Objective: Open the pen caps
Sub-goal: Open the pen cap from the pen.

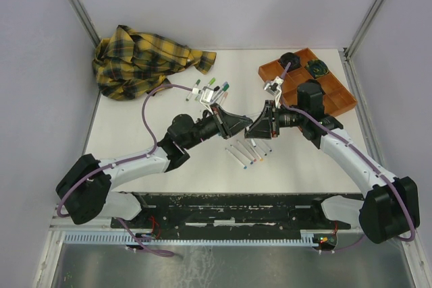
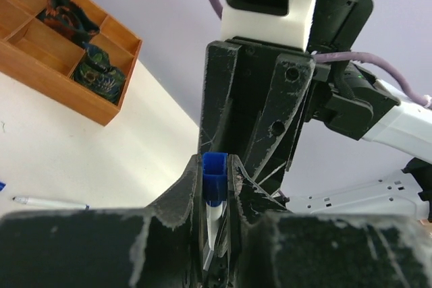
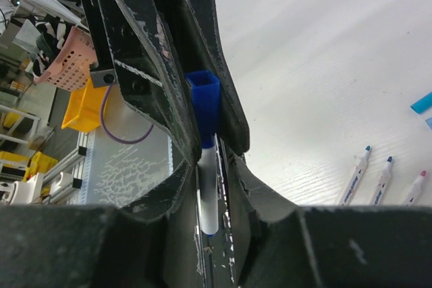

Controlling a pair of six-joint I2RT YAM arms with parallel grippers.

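Blue pen cap (image 2: 214,175) tops a white pen (image 3: 208,197) caught where both grippers' tips meet, just off the wooden tray (image 1: 335,92)'s left end. Left gripper (image 1: 243,124) is clamped on the pen. Whether the right gripper (image 1: 254,129) grips it is unclear.

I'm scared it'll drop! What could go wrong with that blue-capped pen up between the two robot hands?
1. The white pen barrel with its blue plastic cap is up in the air between the left gripper and the right gripper. A weak pinch could let it slip and fall.
2. It might land on the row of white pens lying nearby on the white table and scatter them.
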